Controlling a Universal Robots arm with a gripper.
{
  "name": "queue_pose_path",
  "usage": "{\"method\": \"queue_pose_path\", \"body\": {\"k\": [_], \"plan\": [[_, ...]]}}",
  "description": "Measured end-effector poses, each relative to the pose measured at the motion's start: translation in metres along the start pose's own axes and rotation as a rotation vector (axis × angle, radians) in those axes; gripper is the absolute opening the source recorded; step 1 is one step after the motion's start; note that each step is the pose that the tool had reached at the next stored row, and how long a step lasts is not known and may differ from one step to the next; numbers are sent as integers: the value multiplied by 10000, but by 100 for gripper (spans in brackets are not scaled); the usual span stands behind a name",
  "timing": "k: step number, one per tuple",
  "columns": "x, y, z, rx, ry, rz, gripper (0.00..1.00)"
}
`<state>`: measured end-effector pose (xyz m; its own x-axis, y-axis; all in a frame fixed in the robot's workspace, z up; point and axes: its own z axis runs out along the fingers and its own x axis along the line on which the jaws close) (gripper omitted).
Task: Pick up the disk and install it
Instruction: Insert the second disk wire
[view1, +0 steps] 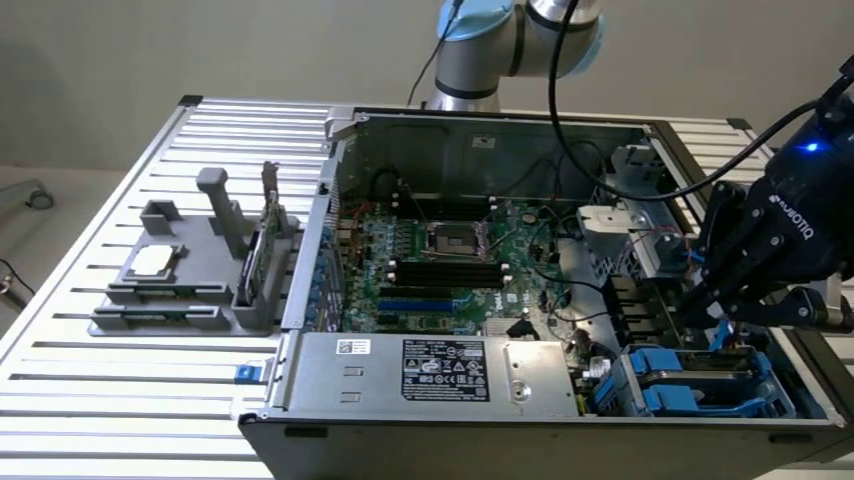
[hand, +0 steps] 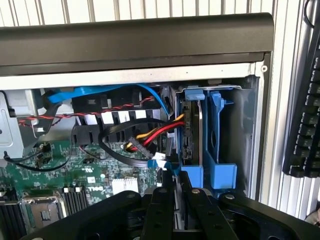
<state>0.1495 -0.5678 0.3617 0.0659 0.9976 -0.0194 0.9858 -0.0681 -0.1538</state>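
At the open computer case's (view1: 467, 130) front corner, on the exterior view's right, the gripper (view1: 721, 325) hangs just above the blue drive cage (view1: 707, 385); its jaws stand narrow; the disk (hand: 189, 132) sits upright inside that cage, beside the cables (hand: 150, 135).

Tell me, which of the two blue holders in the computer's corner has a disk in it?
The blue holder nearer the coloured cables: a dark disk stands edge-on in it. The other holder, by the case wall, looks empty.

Claw (hand: 175, 200) nearly closed at blue carrier (hand: 192, 172), disk (hand: 189, 130) standing edge-on in bay, cables (hand: 150, 134) beside
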Motion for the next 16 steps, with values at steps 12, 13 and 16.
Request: {"method": "queue_pose_path", "body": {"k": [12,13,16], "plan": [[-6,-9,-22,209,-4,63,16],[-6,-7,-20,252,-3,77,16],[-6,2,-14,357,3,107,16]]}}
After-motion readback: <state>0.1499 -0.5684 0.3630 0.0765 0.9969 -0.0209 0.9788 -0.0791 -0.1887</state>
